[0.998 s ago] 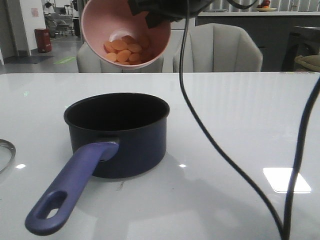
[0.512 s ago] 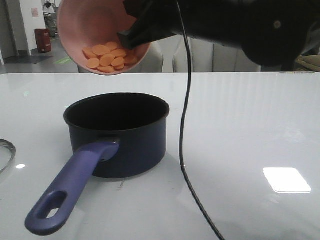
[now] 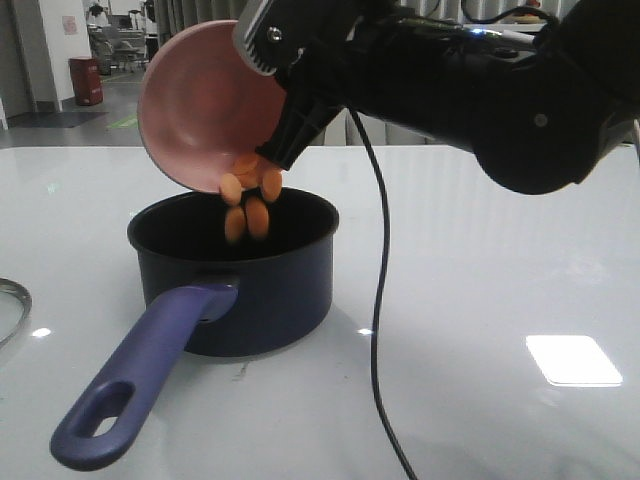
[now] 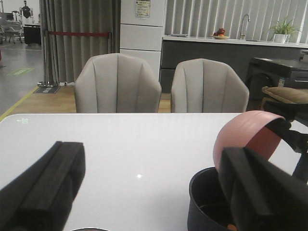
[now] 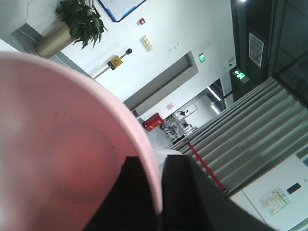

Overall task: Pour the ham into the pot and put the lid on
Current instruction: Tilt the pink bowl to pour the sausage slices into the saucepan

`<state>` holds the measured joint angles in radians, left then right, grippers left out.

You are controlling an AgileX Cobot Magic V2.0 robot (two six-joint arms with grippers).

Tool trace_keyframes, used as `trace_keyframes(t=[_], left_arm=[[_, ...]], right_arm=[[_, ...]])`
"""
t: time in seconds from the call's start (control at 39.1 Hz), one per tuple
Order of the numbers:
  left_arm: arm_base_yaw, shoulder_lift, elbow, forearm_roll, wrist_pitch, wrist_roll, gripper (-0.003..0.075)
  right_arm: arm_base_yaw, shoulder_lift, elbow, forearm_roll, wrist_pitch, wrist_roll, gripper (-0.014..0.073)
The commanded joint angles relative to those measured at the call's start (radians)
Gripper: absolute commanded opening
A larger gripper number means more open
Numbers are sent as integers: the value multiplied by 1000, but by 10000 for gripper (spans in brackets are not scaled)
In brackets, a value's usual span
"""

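The dark navy pot (image 3: 235, 275) stands on the white table with its purple-blue handle (image 3: 140, 385) pointing toward the front. Just above its far rim hangs a steeply tipped pink bowl (image 3: 200, 110). My right gripper (image 3: 278, 150) is shut on the bowl's rim, as the right wrist view (image 5: 156, 166) shows. Orange-pink ham pieces (image 3: 250, 200) are dropping from the bowl's lip into the pot. In the left wrist view my left gripper (image 4: 151, 192) is open and holds nothing. It sits left of the pot (image 4: 207, 202) and the bowl (image 4: 240, 134). Only a steel edge of the lid (image 3: 10, 305) shows at the far left.
The right arm's black cable (image 3: 375, 300) hangs down to the table just right of the pot. Two grey chairs (image 4: 118, 84) stand behind the table's far edge.
The right gripper brought the bowl lower over the pot and tipped it much more steeply. The ham, which lay in the bowl before, now slides out and falls.
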<state>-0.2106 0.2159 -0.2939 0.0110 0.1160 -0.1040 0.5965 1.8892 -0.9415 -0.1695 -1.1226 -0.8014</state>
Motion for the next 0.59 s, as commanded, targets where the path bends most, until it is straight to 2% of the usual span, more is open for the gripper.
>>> trace_keyframes(t=[0.0,0.15,0.28,0.33,0.51,0.56], left_arm=[[-6,9,-27,-11,-85,-3,603],[-6,9,-27,-11,-85,-3,603],[-6,9,-27,-11,-85,-3,603],[-6,9,-27,-11,-87,-3,603],[-6,9,-27,-11,-87,-3,603],[-6,9,-27,-11,-87,-3,603]], right_arm=[[1,-50,-23,0,-166,-55,135],[1,-51,-24,-24,-166,-171,135],[1,-51,-23,-8,-166,-113,135],[1,-51,-23,20,-166,3,135],[1,-60,-23,162,-91,660,135],[1,-71,-23,169,-50,760,135]])
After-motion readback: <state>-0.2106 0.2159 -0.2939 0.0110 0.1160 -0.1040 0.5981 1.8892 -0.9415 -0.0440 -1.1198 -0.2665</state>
